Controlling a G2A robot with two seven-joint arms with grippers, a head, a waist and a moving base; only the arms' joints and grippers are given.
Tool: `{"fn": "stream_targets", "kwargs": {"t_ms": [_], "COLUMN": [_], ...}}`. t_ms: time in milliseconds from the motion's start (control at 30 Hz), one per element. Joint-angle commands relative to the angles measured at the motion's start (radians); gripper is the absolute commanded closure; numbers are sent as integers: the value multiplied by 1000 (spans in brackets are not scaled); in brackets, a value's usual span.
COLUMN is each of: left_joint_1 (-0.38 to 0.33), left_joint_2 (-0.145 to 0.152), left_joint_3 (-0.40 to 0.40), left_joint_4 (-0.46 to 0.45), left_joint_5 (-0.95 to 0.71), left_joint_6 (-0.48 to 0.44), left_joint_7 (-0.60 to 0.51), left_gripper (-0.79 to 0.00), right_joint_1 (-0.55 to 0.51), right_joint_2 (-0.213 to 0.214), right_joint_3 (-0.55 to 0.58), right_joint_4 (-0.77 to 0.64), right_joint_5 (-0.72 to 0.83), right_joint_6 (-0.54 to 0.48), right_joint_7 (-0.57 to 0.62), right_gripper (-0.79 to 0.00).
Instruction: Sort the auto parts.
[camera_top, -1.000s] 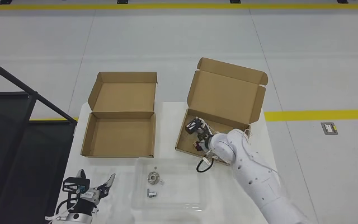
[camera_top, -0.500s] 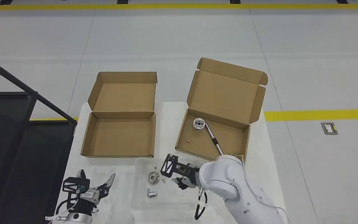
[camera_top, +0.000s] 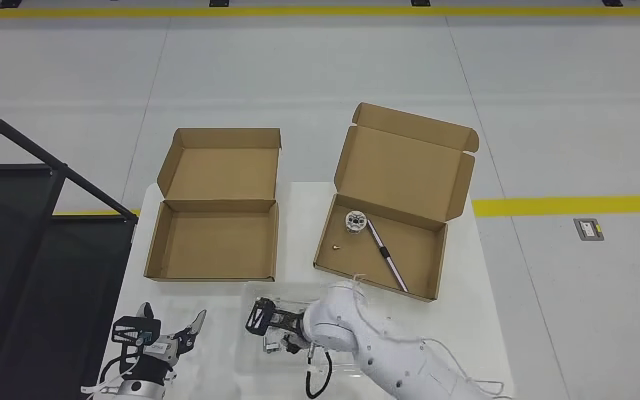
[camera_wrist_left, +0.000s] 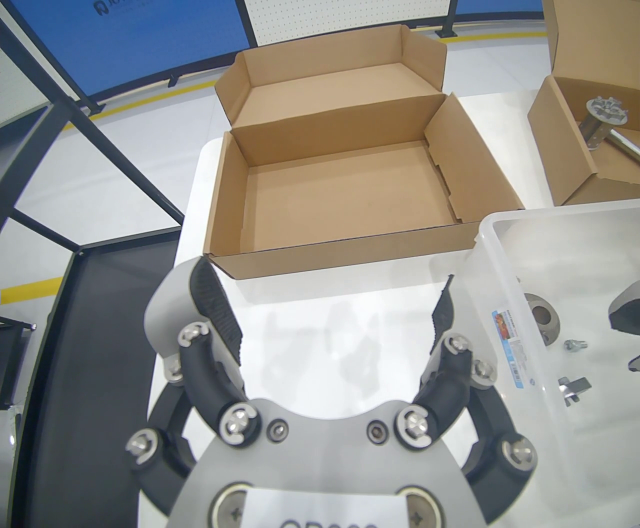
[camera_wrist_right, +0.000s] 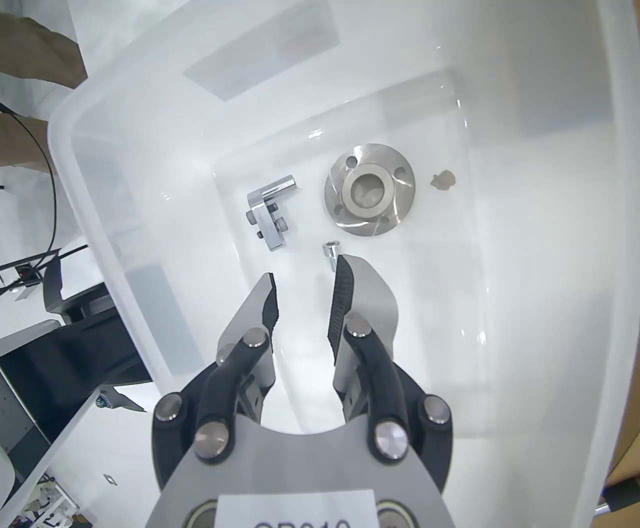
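My right gripper stands open and empty, low inside the clear plastic bin. Just past its fingertips lie a small bolt, a silver bracket and a round metal flange. In the top view the right gripper is over the bin's left part. My left gripper is open with nothing in it, above bare table left of the bin. It sits at the table's front left corner. The right cardboard box holds a round hub part and a rod.
The left cardboard box stands open with a bare floor, lid flap up. A small brown bit lies beyond the flange. A tiny piece lies in the right box. A black rack borders the table's left side.
The right arm left the right box, swung across to the clear bin and moved further left in it, down over the flange and bracket. The left arm stayed put.
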Motion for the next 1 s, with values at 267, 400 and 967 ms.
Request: {"fn": "stream_targets", "kwargs": {"t_ms": [267, 400, 967], "left_joint_1": [0, 0, 0], "left_joint_2": [0, 0, 0], "left_joint_3": [0, 0, 0], "left_joint_4": [0, 0, 0], "left_joint_5": [0, 0, 0], "left_joint_6": [0, 0, 0], "left_joint_7": [0, 0, 0], "left_gripper": [-785, -785, -785], "right_joint_1": [67, 78, 18], "right_joint_2": [-59, -68, -21], "right_joint_3": [-86, -88, -18], "right_joint_4": [156, 170, 52], "right_joint_5": [-43, -54, -66], "right_joint_6": [-40, -37, -123], "right_joint_7": [-44, -37, 115], "right_gripper": [-219, -209, -191]}}
